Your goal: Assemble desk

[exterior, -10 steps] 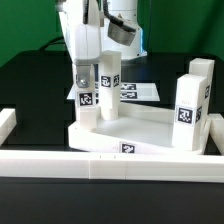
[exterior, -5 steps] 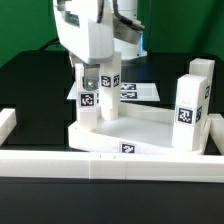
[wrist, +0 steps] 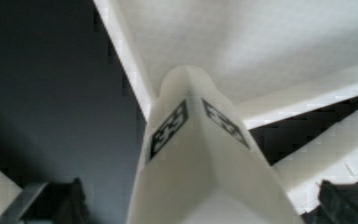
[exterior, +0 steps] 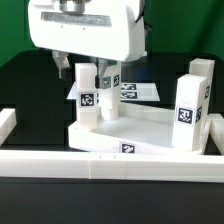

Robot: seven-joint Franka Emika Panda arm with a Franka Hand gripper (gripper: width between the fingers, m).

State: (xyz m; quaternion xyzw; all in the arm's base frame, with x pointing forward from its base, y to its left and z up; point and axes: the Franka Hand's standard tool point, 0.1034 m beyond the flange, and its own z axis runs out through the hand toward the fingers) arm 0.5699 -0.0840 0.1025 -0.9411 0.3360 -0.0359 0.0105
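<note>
The white tabletop [exterior: 135,128] lies flat behind the front rail. A white leg [exterior: 87,100] with a tag stands upright on its left corner in the exterior view, and a second leg [exterior: 109,88] stands just behind it. Two more tagged legs [exterior: 188,105] stand at the exterior view's right. My gripper [exterior: 82,70] hangs over the top of the left leg, open, one finger on each side of it. In the wrist view the leg [wrist: 194,140] runs between the dark fingertips [wrist: 51,200] with gaps on both sides of it; the gripper [wrist: 197,200] holds nothing.
A long white border rail [exterior: 110,160] runs along the front, with ends turning back at the left [exterior: 6,122] and right [exterior: 214,130]. The marker board [exterior: 140,92] lies flat behind the legs. Beyond it the table is black.
The jaws have opened and let go of the left leg, which stays upright. The hand has stayed at the same height and now fills the top of the exterior view.
</note>
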